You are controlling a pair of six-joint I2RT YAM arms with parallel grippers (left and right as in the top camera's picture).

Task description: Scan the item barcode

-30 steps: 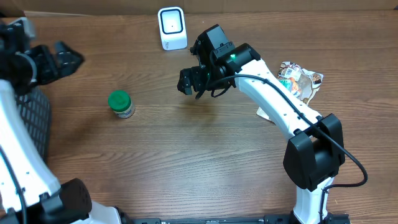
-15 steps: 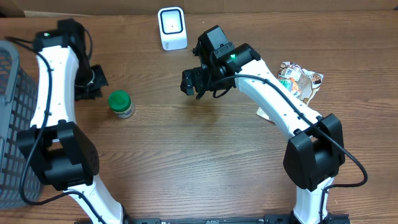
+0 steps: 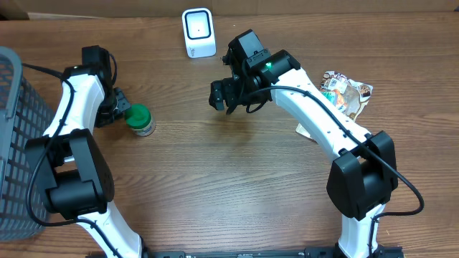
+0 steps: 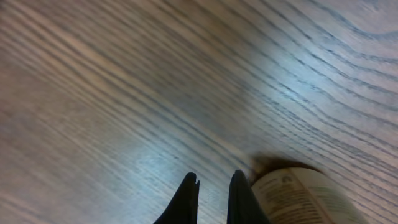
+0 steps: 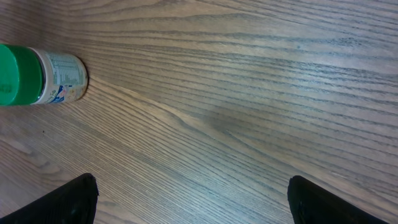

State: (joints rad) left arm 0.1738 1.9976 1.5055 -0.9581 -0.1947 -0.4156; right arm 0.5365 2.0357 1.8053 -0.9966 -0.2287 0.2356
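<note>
A small jar point(image 3: 140, 120) with a green lid and a pale label stands upright on the wooden table at the left. My left gripper point(image 3: 122, 108) is low, right against the jar's left side. In the left wrist view its fingers point(image 4: 239, 196) are shut with only a slit between them and nothing in it, and the jar point(image 4: 305, 199) sits just outside the right finger. My right gripper point(image 3: 221, 95) hovers open over the table's middle; in its wrist view the gripper point(image 5: 193, 202) is wide apart and the jar point(image 5: 43, 76) lies far off at the upper left. The white scanner point(image 3: 199, 32) stands at the back edge.
A grey wire basket point(image 3: 16, 143) stands at the table's left edge behind my left arm. A crumpled snack packet point(image 3: 347, 92) lies at the right, beside my right arm, with a pale card partly under the arm.
My left arm swung in from the left edge to the jar's side and its gripper went shut. The right arm has barely moved.
</note>
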